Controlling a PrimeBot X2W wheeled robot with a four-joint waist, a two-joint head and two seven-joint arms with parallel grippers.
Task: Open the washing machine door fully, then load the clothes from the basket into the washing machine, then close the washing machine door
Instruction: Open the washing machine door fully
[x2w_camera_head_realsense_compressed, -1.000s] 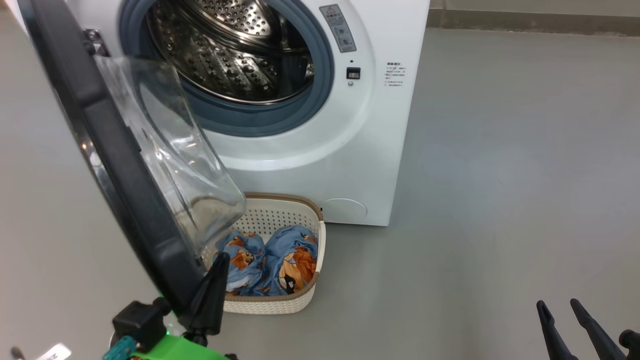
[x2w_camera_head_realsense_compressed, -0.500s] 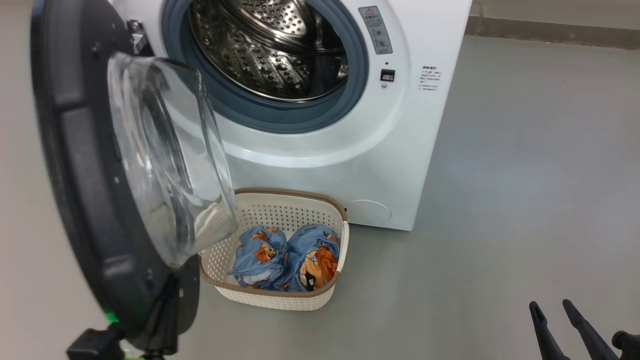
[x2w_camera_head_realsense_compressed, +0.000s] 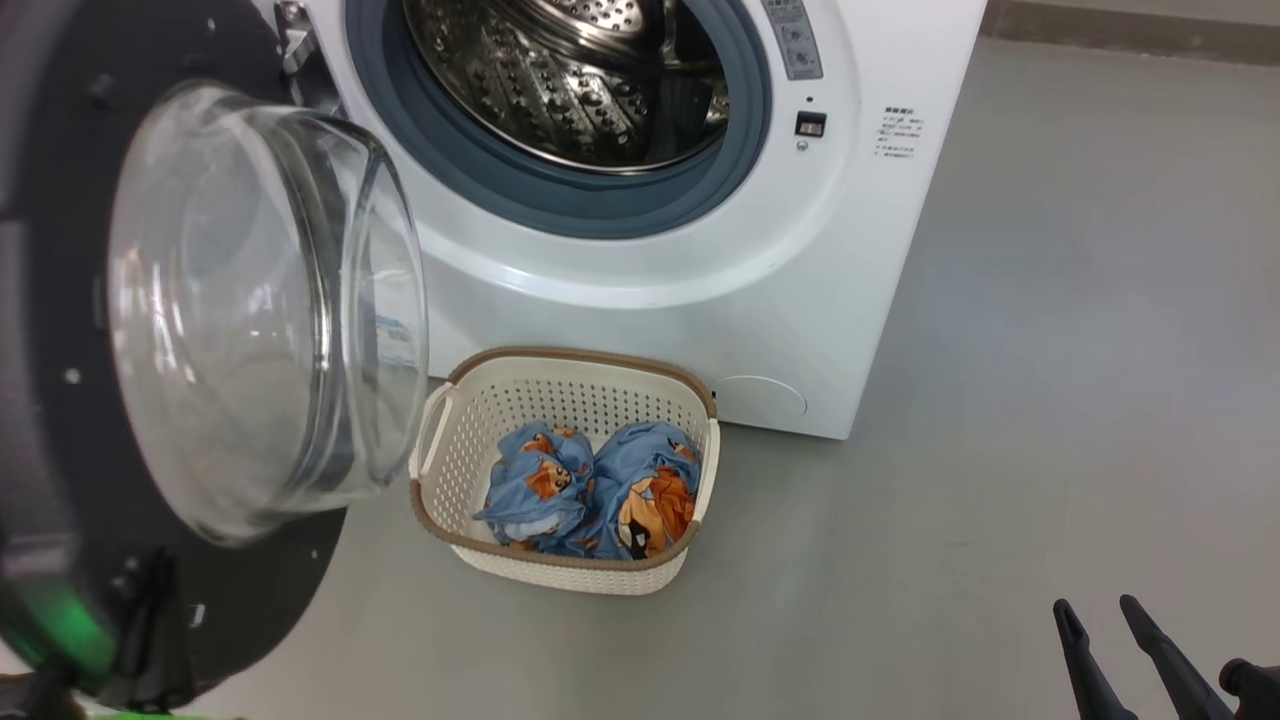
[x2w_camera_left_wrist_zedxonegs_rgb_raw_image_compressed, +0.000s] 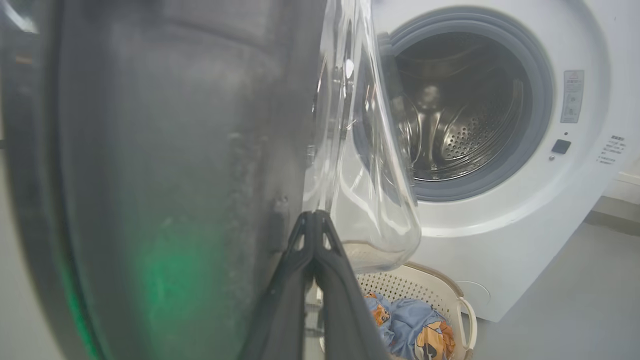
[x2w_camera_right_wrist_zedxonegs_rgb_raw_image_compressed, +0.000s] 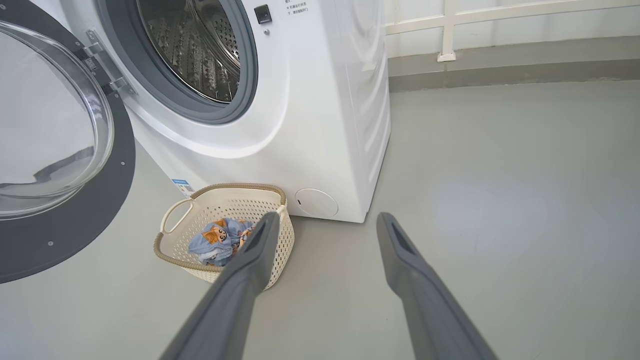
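Observation:
The washing machine (x2w_camera_head_realsense_compressed: 700, 300) stands at the top with its steel drum (x2w_camera_head_realsense_compressed: 570, 80) exposed. The washing machine door (x2w_camera_head_realsense_compressed: 60, 420) is swung far out to the left, glass bowl (x2w_camera_head_realsense_compressed: 260, 310) facing me. My left gripper (x2w_camera_head_realsense_compressed: 158, 600) is shut and empty, low against the door's black inner rim; in the left wrist view its tips (x2w_camera_left_wrist_zedxonegs_rgb_raw_image_compressed: 314, 217) touch the door (x2w_camera_left_wrist_zedxonegs_rgb_raw_image_compressed: 175, 175) beside the bowl. The basket (x2w_camera_head_realsense_compressed: 560, 575) sits on the floor before the machine, holding the clothes (x2w_camera_head_realsense_compressed: 590, 490), two blue printed bundles. My right gripper (x2w_camera_head_realsense_compressed: 1094, 603) is open and empty, right of the basket (x2w_camera_right_wrist_zedxonegs_rgb_raw_image_compressed: 235, 187).
Bare grey floor (x2w_camera_head_realsense_compressed: 1050, 350) stretches to the right of the machine and basket. A low wall ledge with a white rail (x2w_camera_right_wrist_zedxonegs_rgb_raw_image_compressed: 445, 30) runs along the back. The open door overhangs the floor left of the basket.
The door has swung further open to the left, with my shut left gripper following its lower rim. The camera has shifted too. The right gripper has shifted a little.

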